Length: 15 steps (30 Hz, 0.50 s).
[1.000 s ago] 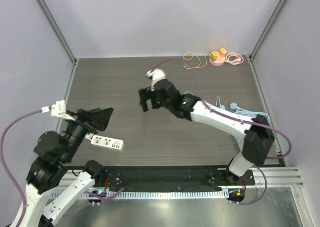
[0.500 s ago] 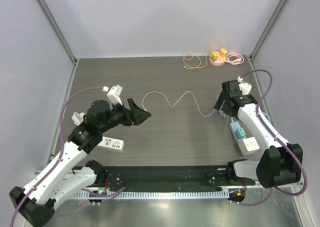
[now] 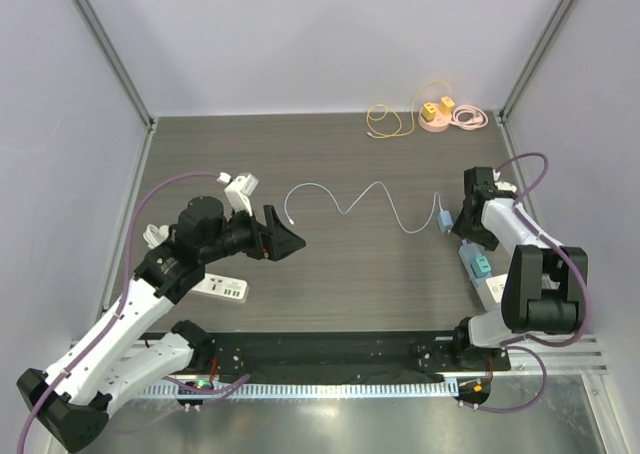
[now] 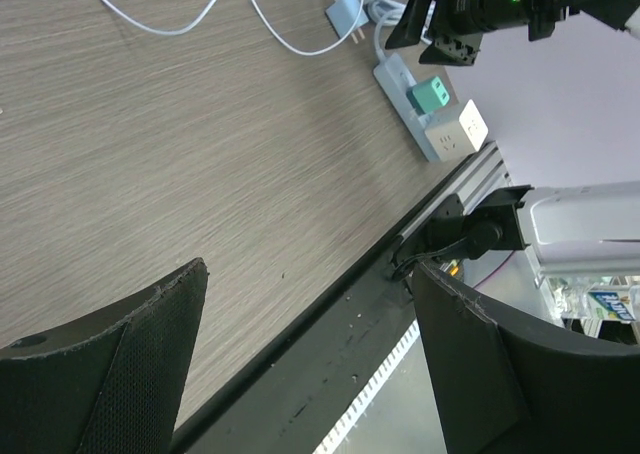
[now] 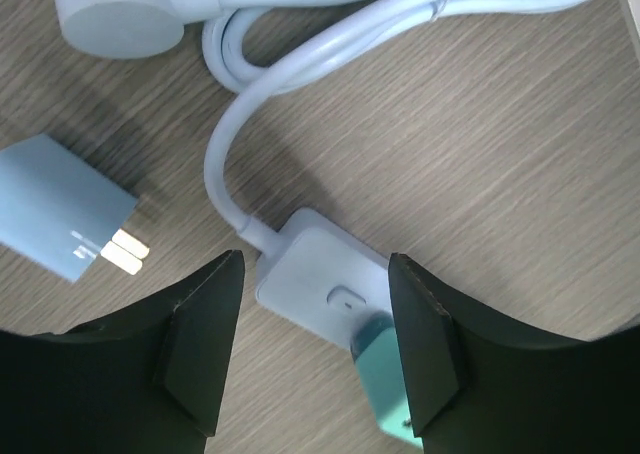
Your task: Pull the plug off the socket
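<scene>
Now I see the blocky teal plug (image 5: 385,374) still seated in the smooth white plastic socket strip (image 5: 320,289), near the right edge of the dark wood-grain table (image 3: 350,264). My matte black right fingers (image 5: 200,354) hang spread over the strip's cable end, gripping nothing, with the plug close by one of them. The left fingers (image 4: 120,364), mesh-textured, gape empty. Since half a second ago, the right arm has shifted toward that edge.

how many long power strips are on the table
2. A white one lies front left; a pale blue one holding a teal plug lies at the right, partly hidden by the right arm.
</scene>
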{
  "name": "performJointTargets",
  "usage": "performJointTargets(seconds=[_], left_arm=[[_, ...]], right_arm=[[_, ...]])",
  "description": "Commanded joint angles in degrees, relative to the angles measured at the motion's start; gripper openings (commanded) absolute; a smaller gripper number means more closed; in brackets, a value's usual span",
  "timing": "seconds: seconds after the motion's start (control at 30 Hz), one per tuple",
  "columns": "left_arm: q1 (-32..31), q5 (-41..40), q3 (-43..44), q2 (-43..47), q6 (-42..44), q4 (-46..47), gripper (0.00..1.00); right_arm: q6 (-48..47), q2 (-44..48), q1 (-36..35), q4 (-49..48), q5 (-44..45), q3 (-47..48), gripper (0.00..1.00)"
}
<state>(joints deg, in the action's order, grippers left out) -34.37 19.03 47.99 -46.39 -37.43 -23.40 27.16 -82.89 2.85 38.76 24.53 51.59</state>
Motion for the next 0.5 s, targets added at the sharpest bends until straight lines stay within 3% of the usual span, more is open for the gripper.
performJointTargets(seconds=[0.0, 0.37, 0.47], left_arm=[[-0.35, 1.19, 2.46, 0.51, 2.27, -1.47, 0.84], [-0.26, 0.75, 2.20, -0.54, 2.19, -0.77, 0.84], [-0.35, 0.75, 1.85, -0.46, 1.75, -0.42, 0.84]], right_arm=[[-2.28, -1.83, 0.84, -6.07, -2.82, -0.09, 0.65], [-2.29, -7.98, 0.84, -7.65, -1.86, 1.05, 0.65], [-1.67, -9.30, 0.84, -7.74, -1.86, 1.23, 0.52]])
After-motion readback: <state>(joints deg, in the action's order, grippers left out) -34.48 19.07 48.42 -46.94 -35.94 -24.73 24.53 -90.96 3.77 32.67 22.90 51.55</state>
